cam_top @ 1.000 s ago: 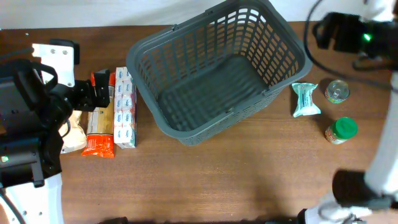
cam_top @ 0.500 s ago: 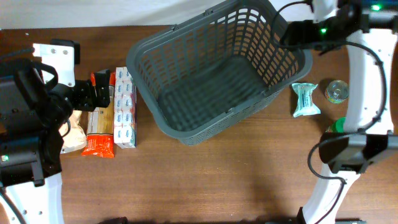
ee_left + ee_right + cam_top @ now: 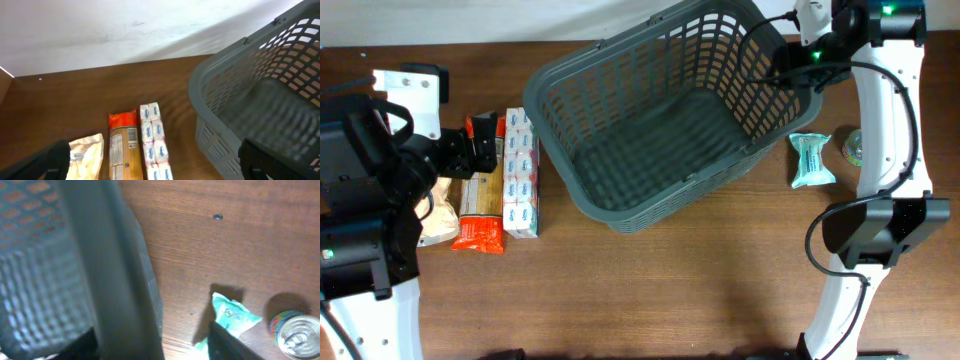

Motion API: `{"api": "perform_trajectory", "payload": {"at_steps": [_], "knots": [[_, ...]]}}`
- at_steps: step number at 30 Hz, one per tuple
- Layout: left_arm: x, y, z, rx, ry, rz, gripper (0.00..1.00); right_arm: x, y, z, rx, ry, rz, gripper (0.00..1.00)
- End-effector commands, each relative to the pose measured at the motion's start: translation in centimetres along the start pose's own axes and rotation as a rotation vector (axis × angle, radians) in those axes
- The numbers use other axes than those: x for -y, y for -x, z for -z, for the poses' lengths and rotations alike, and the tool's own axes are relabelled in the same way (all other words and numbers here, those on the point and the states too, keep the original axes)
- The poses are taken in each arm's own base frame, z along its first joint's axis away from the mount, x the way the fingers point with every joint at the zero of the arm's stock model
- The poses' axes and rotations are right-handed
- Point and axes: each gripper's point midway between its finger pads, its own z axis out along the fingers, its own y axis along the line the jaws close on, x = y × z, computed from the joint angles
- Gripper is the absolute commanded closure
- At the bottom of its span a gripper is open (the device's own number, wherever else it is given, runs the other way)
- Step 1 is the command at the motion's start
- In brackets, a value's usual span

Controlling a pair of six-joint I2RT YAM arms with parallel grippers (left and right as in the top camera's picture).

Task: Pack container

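Note:
The container is a large dark grey basket with lattice sides, standing empty at the table's centre. It also shows in the left wrist view and the right wrist view. My right gripper is open, with its fingers either side of the basket's right rim. My left gripper is open and empty. It hovers over the groceries left of the basket.
Left of the basket lie a tissue pack, an orange packet and a beige bag. Right of it lie a mint-green packet and a tin can.
My right arm has swung in from the far right edge to the basket's right rim. The left arm and the groceries have not moved.

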Motion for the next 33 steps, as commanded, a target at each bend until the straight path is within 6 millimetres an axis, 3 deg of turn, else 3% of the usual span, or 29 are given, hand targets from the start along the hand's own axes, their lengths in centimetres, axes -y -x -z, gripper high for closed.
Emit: {"api": "perform_trajectory", "payload": {"at_steps": [1, 13, 24, 33], "knots": [[0.1, 0.6, 0.3, 0.015, -0.009, 0.011, 0.01, 0.9, 0.1, 0.1, -0.004, -0.066, -0.041, 0.59], [0.1, 0.6, 0.3, 0.015, -0.009, 0.011, 0.01, 1.6, -2.5, 0.3, -0.104, -0.119, -0.145, 0.78], [0.1, 0.6, 0.3, 0.015, -0.009, 0.011, 0.01, 1.4, -5.3, 0.8, -0.215, -0.142, -0.252, 0.79], [0.1, 0.6, 0.3, 0.015, -0.009, 0.011, 0.01, 1.3, -5.2, 1.1, -0.196, -0.153, -0.368, 0.8]]}}
